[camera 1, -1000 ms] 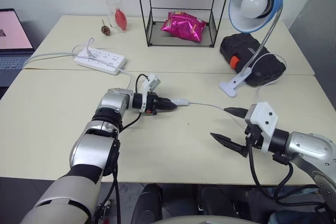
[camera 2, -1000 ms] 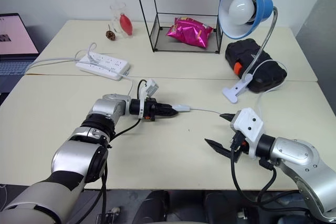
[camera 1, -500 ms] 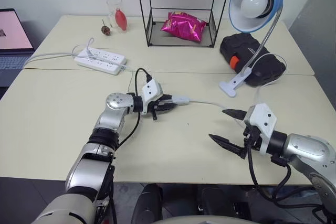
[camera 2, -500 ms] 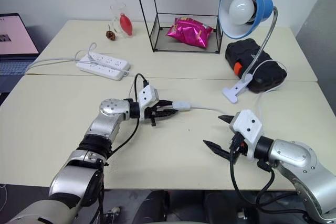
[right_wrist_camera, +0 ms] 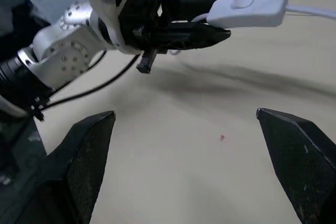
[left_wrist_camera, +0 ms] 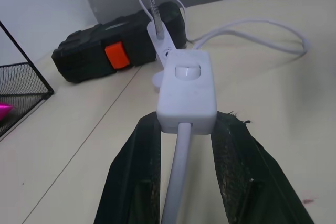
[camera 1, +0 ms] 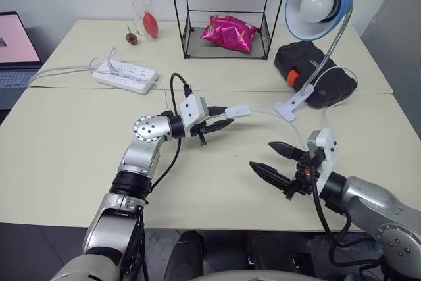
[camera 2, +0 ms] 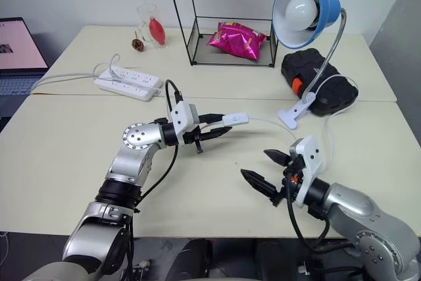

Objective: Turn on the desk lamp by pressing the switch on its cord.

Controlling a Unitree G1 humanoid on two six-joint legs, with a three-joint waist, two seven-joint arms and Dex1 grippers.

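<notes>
Pinching the back end of the switch (camera 1: 237, 111) in my left gripper (camera 1: 220, 122), I hold it lifted, button up, lengthwise toward the lamp, my spread right gripper (camera 1: 276, 160) nearby.

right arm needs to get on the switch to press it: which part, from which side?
Close across the switch body's flat faces, one finger on its round button. Approach from the free lamp-side end: the left gripper is shut on the other end, holding the switch off the table. The right gripper is already open.
</notes>
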